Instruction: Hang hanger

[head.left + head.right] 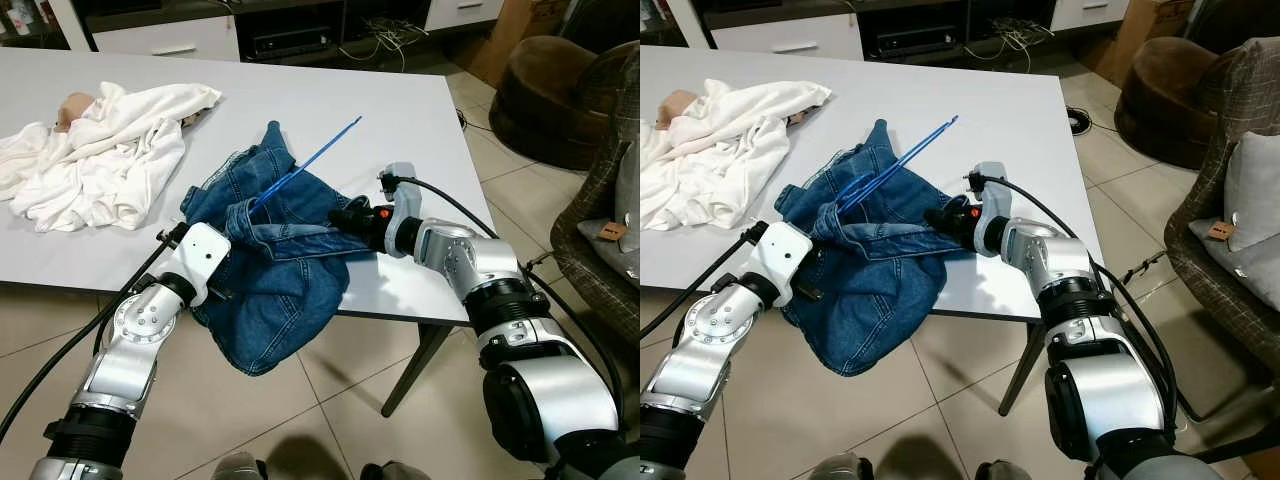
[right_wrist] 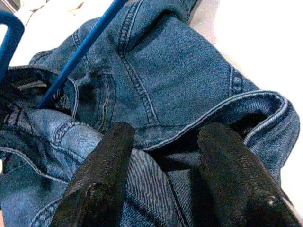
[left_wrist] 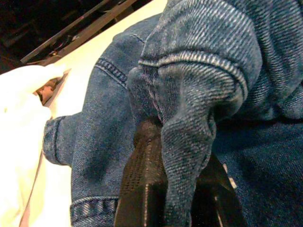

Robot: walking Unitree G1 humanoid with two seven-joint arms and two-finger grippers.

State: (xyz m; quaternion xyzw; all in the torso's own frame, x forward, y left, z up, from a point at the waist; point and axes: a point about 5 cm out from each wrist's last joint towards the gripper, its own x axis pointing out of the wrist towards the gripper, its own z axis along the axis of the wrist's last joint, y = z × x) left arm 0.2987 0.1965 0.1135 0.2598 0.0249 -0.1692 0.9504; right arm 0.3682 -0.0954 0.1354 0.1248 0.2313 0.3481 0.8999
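Blue denim jeans (image 1: 270, 280) lie crumpled at the front edge of the white table (image 1: 400, 110), partly hanging over it. A thin blue hanger (image 1: 310, 162) sticks out of the jeans, pointing up toward the back right. My left gripper (image 3: 177, 137) is shut on a fold of the denim at the jeans' near left side, and its fingers (image 3: 142, 184) are half buried in cloth. My right gripper (image 2: 168, 137) is at the jeans' right side (image 1: 340, 218), open, with the waistband lying between its fingers (image 2: 109, 161).
A heap of white cloth (image 1: 100, 150) lies on the table's left half. A brown seat (image 1: 545, 90) and a wicker chair (image 1: 600, 200) stand on the tiled floor to the right. A low cabinet with cables (image 1: 300, 35) runs behind the table.
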